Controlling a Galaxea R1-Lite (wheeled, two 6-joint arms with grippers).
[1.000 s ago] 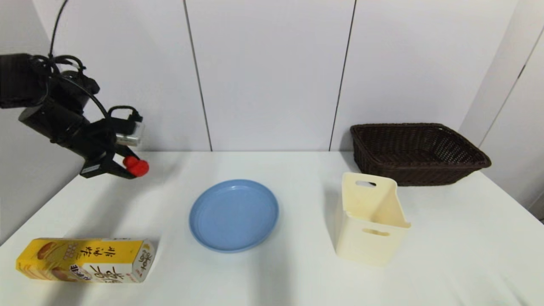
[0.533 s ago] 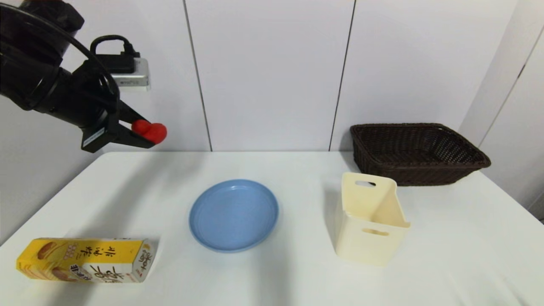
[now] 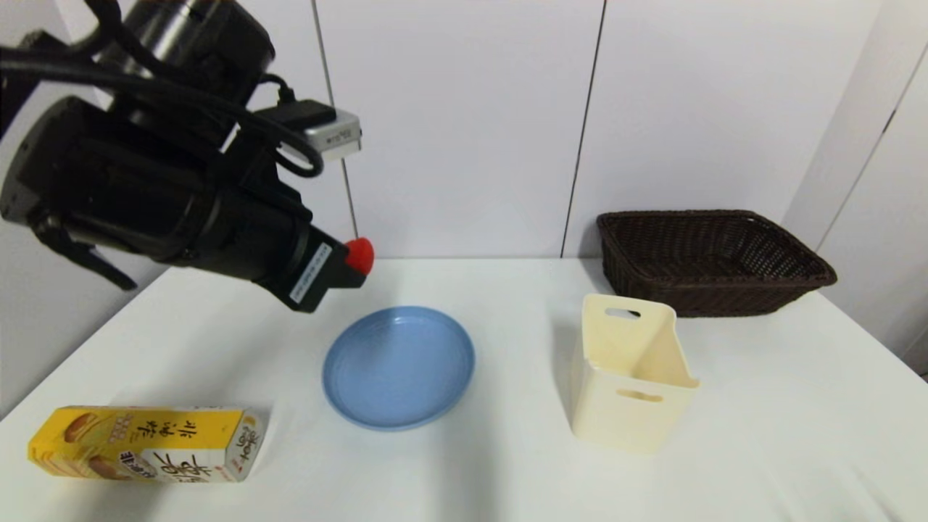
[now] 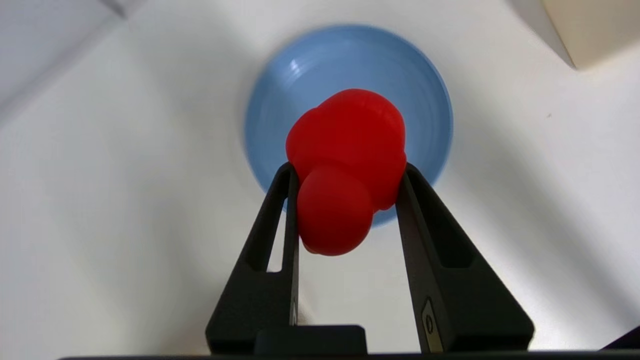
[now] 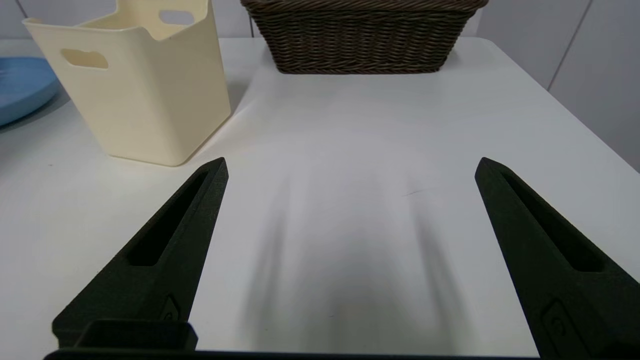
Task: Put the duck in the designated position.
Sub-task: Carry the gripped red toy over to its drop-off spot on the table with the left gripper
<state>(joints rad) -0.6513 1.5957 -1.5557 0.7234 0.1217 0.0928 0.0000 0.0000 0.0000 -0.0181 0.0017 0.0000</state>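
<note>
My left gripper (image 3: pixel 355 262) hangs high over the table's left half, shut on the small red duck (image 3: pixel 359 254). In the left wrist view the duck (image 4: pixel 347 160) sits squeezed between both black fingers (image 4: pixel 280 215), with the blue plate (image 4: pixel 430 95) directly beneath it. From the head camera the blue plate (image 3: pixel 399 366) lies at the table's middle, just right of and below the gripper. The right gripper (image 5: pixel 350 165) is open near the table's right front, out of the head view, with nothing between its fingers.
A cream plastic bin (image 3: pixel 631 373) stands right of the plate, and a dark wicker basket (image 3: pixel 714 261) sits behind it at the back right. A yellow carton (image 3: pixel 148 442) lies on its side at the front left.
The left arm has swung right and toward the camera, carrying the duck from the back-left table corner to a spot above the plate's left rim. Nothing else moved.
</note>
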